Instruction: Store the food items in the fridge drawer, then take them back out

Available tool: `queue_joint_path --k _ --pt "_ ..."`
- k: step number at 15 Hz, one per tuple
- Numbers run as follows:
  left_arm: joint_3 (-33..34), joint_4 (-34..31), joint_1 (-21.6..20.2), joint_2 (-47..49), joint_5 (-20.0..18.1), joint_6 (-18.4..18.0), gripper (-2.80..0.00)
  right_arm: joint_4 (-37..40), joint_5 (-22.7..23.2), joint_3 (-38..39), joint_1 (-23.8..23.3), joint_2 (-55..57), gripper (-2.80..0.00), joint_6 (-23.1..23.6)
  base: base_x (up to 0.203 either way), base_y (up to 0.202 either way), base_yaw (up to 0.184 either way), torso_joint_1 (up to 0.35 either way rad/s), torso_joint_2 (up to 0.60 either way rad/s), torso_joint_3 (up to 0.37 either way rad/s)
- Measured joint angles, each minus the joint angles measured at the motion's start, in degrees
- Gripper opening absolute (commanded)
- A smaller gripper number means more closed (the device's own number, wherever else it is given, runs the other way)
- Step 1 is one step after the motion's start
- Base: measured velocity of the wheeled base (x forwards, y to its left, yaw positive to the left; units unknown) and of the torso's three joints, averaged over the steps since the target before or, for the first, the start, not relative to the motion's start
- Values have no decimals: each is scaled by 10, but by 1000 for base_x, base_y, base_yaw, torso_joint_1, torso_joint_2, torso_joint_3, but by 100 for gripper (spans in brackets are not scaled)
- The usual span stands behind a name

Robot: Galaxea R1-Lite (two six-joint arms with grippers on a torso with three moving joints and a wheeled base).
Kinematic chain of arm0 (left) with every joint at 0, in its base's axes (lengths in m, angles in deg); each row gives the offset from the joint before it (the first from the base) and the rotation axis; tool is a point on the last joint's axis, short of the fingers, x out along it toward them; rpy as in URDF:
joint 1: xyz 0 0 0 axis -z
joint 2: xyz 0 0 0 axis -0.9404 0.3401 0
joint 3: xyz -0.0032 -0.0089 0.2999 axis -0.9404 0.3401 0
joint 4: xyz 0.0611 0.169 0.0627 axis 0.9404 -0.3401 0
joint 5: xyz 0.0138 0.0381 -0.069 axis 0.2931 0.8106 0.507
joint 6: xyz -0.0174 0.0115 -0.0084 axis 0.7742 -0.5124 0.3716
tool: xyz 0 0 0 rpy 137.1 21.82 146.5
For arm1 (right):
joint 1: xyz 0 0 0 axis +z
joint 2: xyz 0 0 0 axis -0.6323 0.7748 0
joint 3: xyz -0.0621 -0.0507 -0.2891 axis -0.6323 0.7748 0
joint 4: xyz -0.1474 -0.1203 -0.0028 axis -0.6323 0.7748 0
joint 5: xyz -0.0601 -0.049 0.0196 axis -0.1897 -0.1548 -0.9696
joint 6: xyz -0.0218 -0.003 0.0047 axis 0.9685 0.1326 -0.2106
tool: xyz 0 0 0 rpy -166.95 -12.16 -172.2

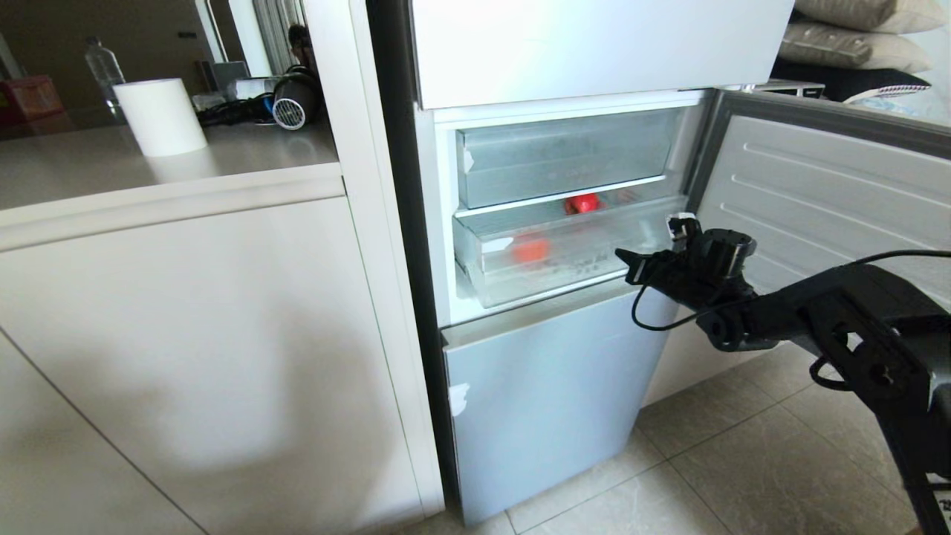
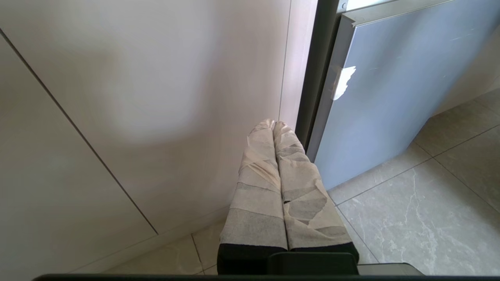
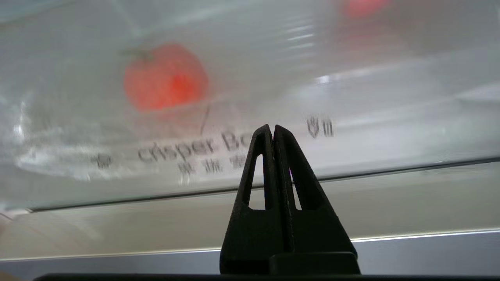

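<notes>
- Red fruit (image 1: 530,249) inside the fridge drawer (image 1: 553,271), toward its left end, blurred behind the frosted front; a second red shape (image 1: 582,203) farther back, above the drawer's rim, unclear whether another fruit.
- Drawer pulled slightly out of the open fridge, under a shorter clear bin (image 1: 565,160); white tape scrap at the front left corner.
- Right gripper (image 1: 624,260) just in front of the drawer's right end, fingers pressed together, holding nothing; fruit well to its left, behind the plastic.
- In the right wrist view, closed tips against the printed drawer front (image 3: 351,128), fruit (image 3: 166,76) beyond it, off to one side.
- Left gripper (image 2: 274,125) low by the white cabinet (image 2: 136,97), taped fingers closed, empty.
- Blue-grey door panel (image 1: 542,401) below, tiled floor (image 1: 743,461), counter (image 1: 148,160) with paper roll (image 1: 160,115) at left.
</notes>
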Motion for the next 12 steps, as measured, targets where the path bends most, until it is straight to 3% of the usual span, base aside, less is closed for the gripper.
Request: queue_joint_path --k 9,12 --pt "0 0 0 0 0 0 -280 2 -1 -68 5 30 -280 -43 0 0 0 0 0 0" --pt "0 0 0 0 0 0 -280 -32 28 -96 13 48 -280 -38 0 0 0 0 0 0"
